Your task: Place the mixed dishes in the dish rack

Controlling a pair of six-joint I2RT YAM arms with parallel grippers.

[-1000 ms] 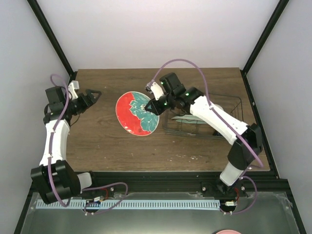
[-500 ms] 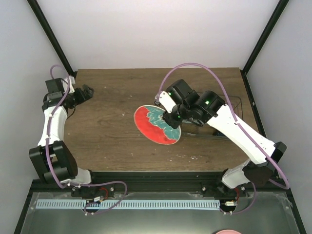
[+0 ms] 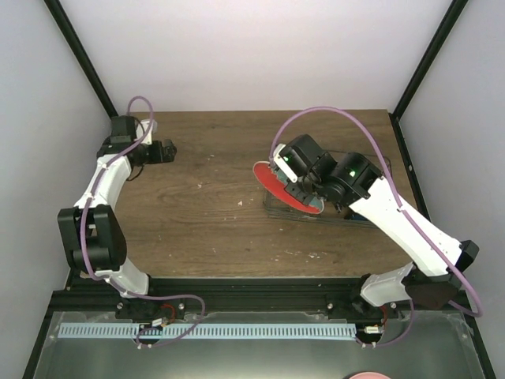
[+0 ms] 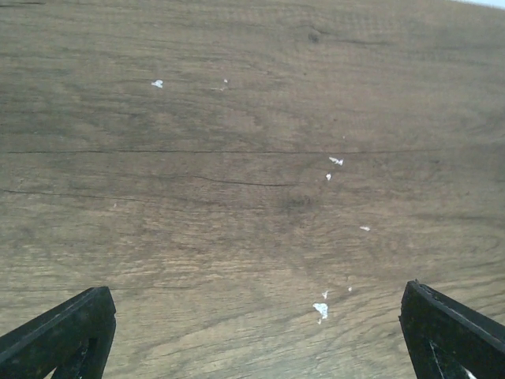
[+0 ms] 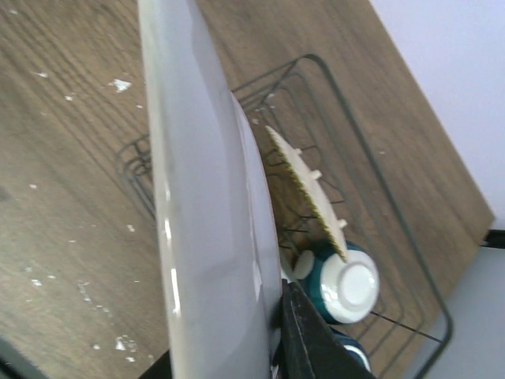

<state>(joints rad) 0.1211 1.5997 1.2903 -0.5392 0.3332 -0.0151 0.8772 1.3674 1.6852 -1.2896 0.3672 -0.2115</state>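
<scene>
My right gripper point(image 3: 298, 178) is shut on the rim of the red-rimmed plate point(image 3: 284, 189) and holds it tipped on edge over the left end of the dish rack point(image 3: 319, 218). In the right wrist view the plate's pale underside point(image 5: 205, 213) fills the middle, with one black finger point(image 5: 316, 339) pressed against it. Behind it the wire rack point(image 5: 347, 103) holds a cream-yellow plate point(image 5: 308, 185) standing on edge and a dark blue mug point(image 5: 347, 284) lying with its white base toward me. My left gripper point(image 3: 167, 150) is open and empty over bare table point(image 4: 256, 339).
The wooden table point(image 3: 197, 213) stretches between the two arms, with small white specks point(image 4: 320, 309) on it. Black frame posts stand at the far corners. The rack sits at the table's right side, close to the right edge.
My right arm carried the red plate from the table's middle rightward to the rack and tipped it from flat onto its edge. My left arm came down lower and turned, staying at the far left.
</scene>
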